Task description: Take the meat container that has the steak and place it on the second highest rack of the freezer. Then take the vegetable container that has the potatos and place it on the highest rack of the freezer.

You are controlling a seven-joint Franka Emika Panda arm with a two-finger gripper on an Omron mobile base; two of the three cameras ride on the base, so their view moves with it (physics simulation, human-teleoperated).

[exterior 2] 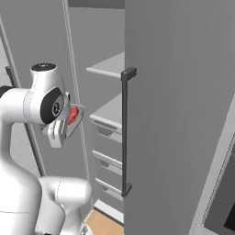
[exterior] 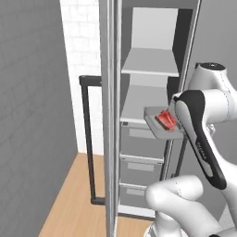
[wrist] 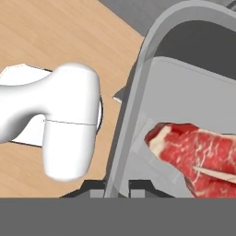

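Arm raised, elbow bent, beside open freezer (exterior: 152,115); tool (wrist: 117,186) clenched on meat container (exterior: 157,124) rim; steak (exterior: 165,118) red, pale-streaked, lying flat inside

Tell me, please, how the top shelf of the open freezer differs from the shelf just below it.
The top shelf sits higher, with nothing near it; the lower shelf has the meat tray held just in front of its edge. The lower shelf sits directly above the drawers; the top shelf has open space beneath. Both are flat, pale grey and bare.
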